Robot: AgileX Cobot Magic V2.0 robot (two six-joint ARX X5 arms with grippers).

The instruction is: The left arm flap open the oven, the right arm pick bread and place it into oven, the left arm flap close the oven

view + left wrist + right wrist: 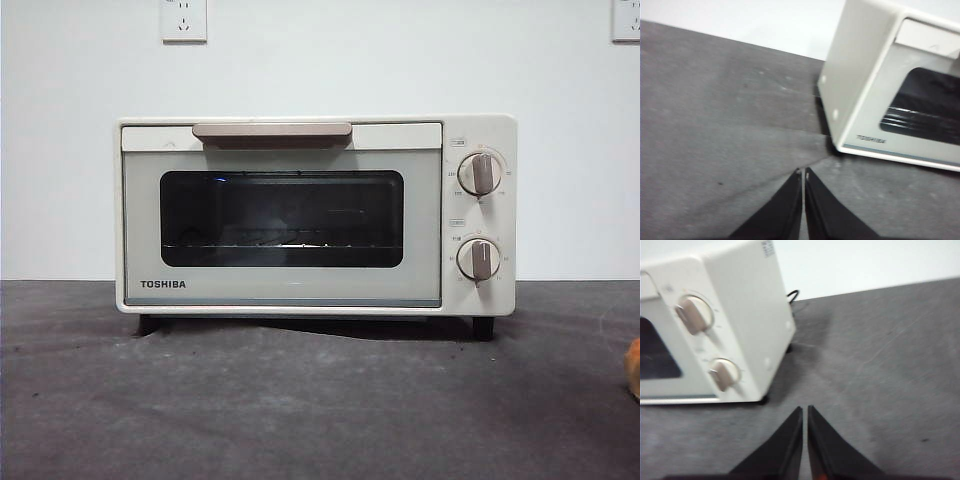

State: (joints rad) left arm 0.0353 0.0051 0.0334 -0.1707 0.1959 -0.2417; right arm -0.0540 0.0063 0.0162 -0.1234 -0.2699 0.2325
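**Oven shut, bread at the edge, both tools idle**

Oven (315,215) closed on the dark tabletop (300,410), door upright, beige bar handle (272,131) across the top of the door, dark glass window (282,218) below it with the wire rack (290,243) faintly visible behind.

Left tool (803,172): black jaws pressed together, tips almost touching, holding nothing. Hovering over bare grey tabletop (715,125), apart from everything. Ahead of the tips and off to one side, the oven's (880,85) near corner, its plain cream side wall and the TOSHIBA-marked lower edge of the door. Not touching the oven.

Right tool (804,410): jaws likewise pressed together, nothing between them. Over open tabletop (880,365). Ahead of the tips and to the other side, the oven's (745,310) knob end, with the two round beige knobs (694,315) one above the other on the front panel. A dark cord (792,294) just visible behind the oven's rear corner. No contact with the oven here either.

Bread (633,368): only a sliver of orange at the right edge of the front view, low on the tabletop, well apart from the oven; a bit of orange-red also shows at the bottom edge of the right wrist view, by the right tool's jaws.

Behind the oven, a plain white wall (60,150) with two sockets (183,20) high up.
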